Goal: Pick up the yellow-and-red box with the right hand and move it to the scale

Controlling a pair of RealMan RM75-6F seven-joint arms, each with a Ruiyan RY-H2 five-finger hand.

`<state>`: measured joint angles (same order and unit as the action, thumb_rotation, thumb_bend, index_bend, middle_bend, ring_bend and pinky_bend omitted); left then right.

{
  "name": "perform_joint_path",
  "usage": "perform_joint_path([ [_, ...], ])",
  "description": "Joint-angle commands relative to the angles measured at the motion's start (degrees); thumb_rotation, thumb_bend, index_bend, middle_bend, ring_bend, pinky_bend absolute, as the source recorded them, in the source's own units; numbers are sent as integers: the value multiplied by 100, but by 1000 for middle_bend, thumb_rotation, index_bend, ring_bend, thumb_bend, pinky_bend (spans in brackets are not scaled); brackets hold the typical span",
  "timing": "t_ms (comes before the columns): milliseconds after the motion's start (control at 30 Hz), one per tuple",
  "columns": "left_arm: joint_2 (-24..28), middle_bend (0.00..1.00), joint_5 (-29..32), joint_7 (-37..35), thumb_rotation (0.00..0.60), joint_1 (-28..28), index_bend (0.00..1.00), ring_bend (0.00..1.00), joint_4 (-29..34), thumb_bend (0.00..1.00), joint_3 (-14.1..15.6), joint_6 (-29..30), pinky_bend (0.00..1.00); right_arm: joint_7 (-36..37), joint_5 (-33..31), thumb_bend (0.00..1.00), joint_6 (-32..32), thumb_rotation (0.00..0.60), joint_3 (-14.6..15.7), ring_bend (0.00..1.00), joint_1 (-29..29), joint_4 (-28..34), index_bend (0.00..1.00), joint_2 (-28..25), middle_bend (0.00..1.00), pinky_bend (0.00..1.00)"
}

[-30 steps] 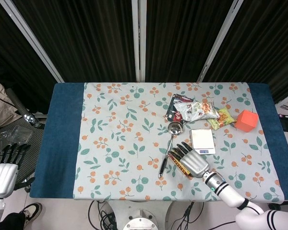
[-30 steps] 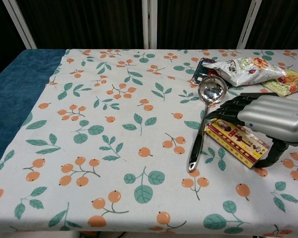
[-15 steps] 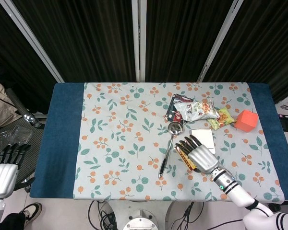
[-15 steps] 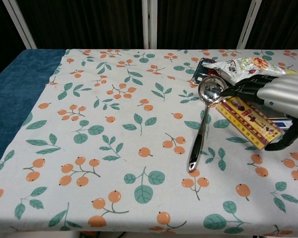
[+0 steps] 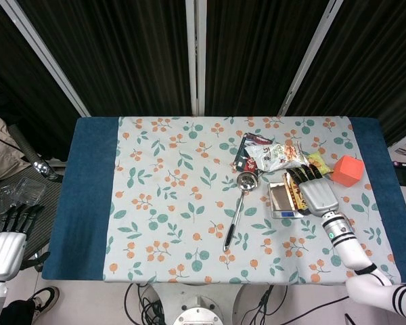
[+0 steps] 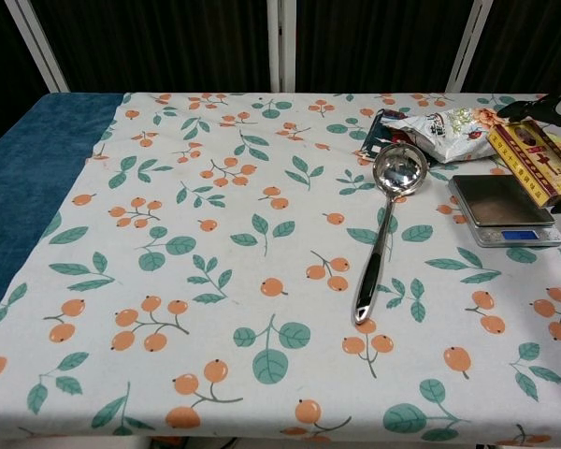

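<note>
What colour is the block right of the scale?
Orange-red block; head view shows it best, beyond the scale.

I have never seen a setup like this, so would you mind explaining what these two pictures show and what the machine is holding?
This is a two-armed robot with humanlike hands, working at a table covered by a floral cloth. One picture looks down from a camera on its head, the other looks forward from its chest.

The right hand holds the yellow-and-red box above the small scale, not set down on it. The left hand hangs beside the table, holding nothing.

On the cloth lie a metal ladle, snack packets and an orange block.
</note>
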<state>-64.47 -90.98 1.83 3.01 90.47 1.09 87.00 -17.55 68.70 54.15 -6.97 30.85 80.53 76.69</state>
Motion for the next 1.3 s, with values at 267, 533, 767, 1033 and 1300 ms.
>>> perform_joint_path([
  [267, 51, 77, -26, 36, 600, -10, 102, 0, 81, 52, 6, 32, 0, -602, -875, 11, -443, 600, -168, 0, 368, -137, 0, 302, 320, 0],
  [533, 68, 77, -69, 7, 600, 1, 101, 0, 76, 53, 29, 14, 0, -619, -1320, 5, -671, 600, -141, 0, 458, 75, 0, 184, 330, 0],
  [767, 59, 77, -93, -32, 600, 18, 101, 0, 61, 52, 44, -16, 0, -634, -1454, 1, -684, 600, -71, 0, 518, 194, 0, 114, 281, 0],
  [1033, 84, 77, -74, -43, 600, 21, 102, 0, 85, 53, 45, -34, 0, -622, -1585, 0, -775, 600, -12, 0, 632, 225, 0, 115, 32, 0],
  [1300, 84, 77, -67, -71, 600, 20, 101, 0, 76, 52, 47, -37, 0, -513, -1644, 0, -812, 600, 44, 0, 670, 237, 0, 77, 0, 0],
])
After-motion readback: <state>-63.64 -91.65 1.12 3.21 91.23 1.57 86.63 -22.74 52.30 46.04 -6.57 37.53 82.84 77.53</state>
